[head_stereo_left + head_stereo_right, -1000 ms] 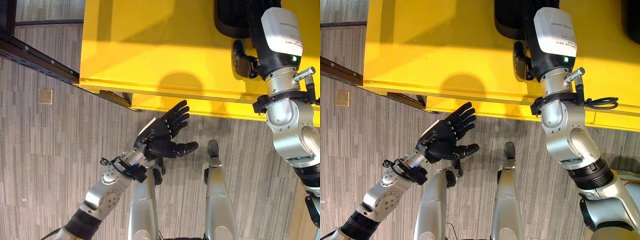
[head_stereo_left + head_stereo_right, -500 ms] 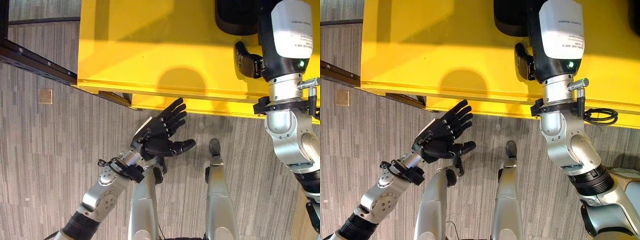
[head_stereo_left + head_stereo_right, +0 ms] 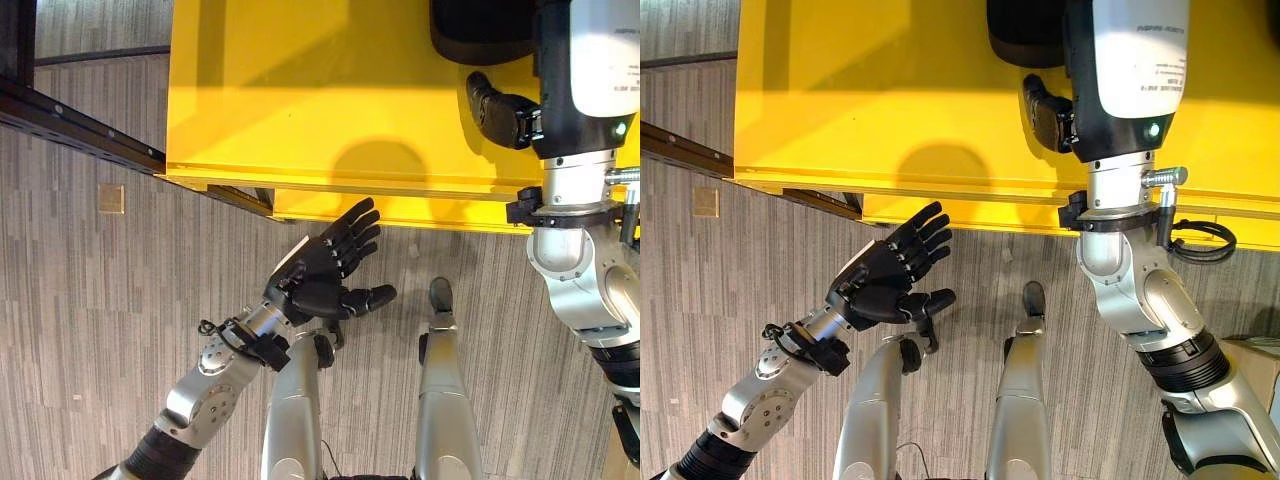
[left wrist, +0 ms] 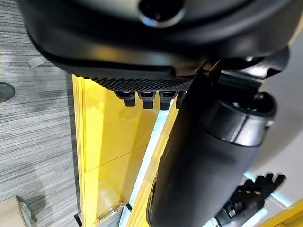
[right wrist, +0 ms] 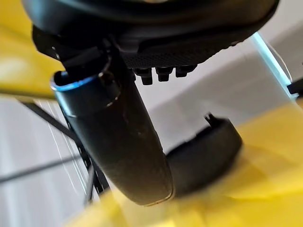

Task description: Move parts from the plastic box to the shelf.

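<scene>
Grey wood-grain plank flooring (image 3: pixel 90 330) fills the lower half of both eye views, and you see a large glossy yellow plastic box (image 3: pixel 330 90) spanning the upper part of the frame, its front lip running across just above centre. A dark metal rail (image 3: pixel 80 110) slants in from the upper left edge and passes under the box's left corner, and a small tan square plate (image 3: pixel 111 198) sits in the floor at the left.

Your left hand (image 3: pixel 322 270) hangs over the floor at centre frame, just below the yellow lip and not touching it. Its fingers are spread straight toward the box, the thumb stuck out to the right, and nothing lies in the palm. The left wrist view confirms this: fingertips extended, the yellow wall beyond them.

Your right hand (image 3: pixel 1050 112) is up at the upper right, reached over the flat yellow top on a nearly vertical forearm. You see its thumb jutting left, but the fingers are out of frame past the top edge; in the right wrist view they look extended, with nothing between them and the thumb.

A black rounded part (image 3: pixel 1025 35) lies on the flat yellow surface at the top edge, just left of the right hand; whether they touch you cannot tell.
</scene>
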Tool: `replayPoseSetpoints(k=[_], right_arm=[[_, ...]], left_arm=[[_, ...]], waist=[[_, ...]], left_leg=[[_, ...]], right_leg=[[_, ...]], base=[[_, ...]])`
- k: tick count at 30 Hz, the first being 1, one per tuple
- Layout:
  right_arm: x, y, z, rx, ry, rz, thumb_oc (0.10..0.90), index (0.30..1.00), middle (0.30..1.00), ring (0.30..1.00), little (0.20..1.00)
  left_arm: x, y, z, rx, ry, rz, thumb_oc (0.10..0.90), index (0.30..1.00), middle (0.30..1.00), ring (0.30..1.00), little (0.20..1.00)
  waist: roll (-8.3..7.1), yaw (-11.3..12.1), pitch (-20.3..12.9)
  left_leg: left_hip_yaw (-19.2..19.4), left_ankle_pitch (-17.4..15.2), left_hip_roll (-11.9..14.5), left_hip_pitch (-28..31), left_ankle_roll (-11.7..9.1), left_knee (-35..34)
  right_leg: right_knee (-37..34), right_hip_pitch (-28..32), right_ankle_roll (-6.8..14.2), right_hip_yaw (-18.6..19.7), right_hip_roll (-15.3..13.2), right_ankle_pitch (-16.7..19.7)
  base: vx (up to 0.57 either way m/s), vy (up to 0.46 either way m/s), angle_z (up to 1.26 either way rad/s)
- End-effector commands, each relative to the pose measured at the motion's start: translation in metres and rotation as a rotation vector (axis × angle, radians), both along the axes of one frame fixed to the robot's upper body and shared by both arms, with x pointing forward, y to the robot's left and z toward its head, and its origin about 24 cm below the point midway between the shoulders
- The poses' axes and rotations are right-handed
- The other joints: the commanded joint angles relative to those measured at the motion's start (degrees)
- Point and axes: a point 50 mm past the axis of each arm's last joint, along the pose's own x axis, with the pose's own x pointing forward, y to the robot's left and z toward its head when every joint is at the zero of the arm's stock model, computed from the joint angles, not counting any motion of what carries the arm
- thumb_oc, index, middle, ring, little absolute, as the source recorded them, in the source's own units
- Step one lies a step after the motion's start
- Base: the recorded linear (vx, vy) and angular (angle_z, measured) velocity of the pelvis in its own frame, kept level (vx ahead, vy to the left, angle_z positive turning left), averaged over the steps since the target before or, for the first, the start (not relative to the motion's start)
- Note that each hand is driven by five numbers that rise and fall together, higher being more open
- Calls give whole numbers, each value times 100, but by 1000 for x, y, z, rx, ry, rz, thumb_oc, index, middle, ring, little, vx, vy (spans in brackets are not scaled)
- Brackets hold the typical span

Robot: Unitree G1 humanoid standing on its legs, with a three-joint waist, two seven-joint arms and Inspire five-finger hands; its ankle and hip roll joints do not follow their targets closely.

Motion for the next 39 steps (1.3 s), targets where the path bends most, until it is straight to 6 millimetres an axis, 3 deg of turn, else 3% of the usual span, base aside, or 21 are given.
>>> replayPoseSetpoints(k=[1,20,26,27,32,39], right_arm=[[-59,8,48,22,-430,147,900,1000,1000,1000,1000],[-93,-19,44,245,-793,157,900,1000,1000,1000,1000],[-115,-38,30,318,-976,151,900,1000,1000,1000,1000],[-125,-49,15,367,-1078,51,900,1000,1000,1000,1000],[-126,-80,1,514,-1133,-103,900,1000,1000,1000,1000],[-122,-94,-12,535,-1026,-218,900,1000,1000,1000,1000]], left_arm=[[-24,-14,37,-145,-200,-126,900,1000,1000,1000,1000],[-35,-18,31,-259,-192,-126,900,1000,1000,1000,1000],[-38,-15,26,-276,-173,-69,900,1000,1000,1000,1000],[-41,-14,25,-310,-175,-52,900,1000,1000,1000,1000],[-39,-6,27,-378,-177,11,900,1000,1000,1000,1000],[-31,6,20,-388,-87,209,900,1000,1000,1000,1000]], waist=[[159,-62,-71],[447,-240,-71],[503,-438,-71],[537,-574,-71],[520,-708,-71],[453,-748,-71]], left_leg=[[-598,61,-131,555,-210,-561],[-462,89,-188,857,-250,-757],[-401,14,-190,833,-258,-686],[-305,26,-166,918,-264,-756],[-276,-31,-176,923,-252,-719],[-243,-50,-117,860,-256,-692]], right_leg=[[848,353,-370,-836,38,-804],[772,457,-364,-670,-76,-802],[881,333,-376,-523,-71,-832],[841,335,-366,-459,-81,-812],[866,312,-366,-408,-86,-828],[913,232,-357,-402,-69,-856]], base=[[19,40,-2],[19,55,-1],[34,89,-5],[55,139,-4],[22,43,-8],[-2,-36,0]])
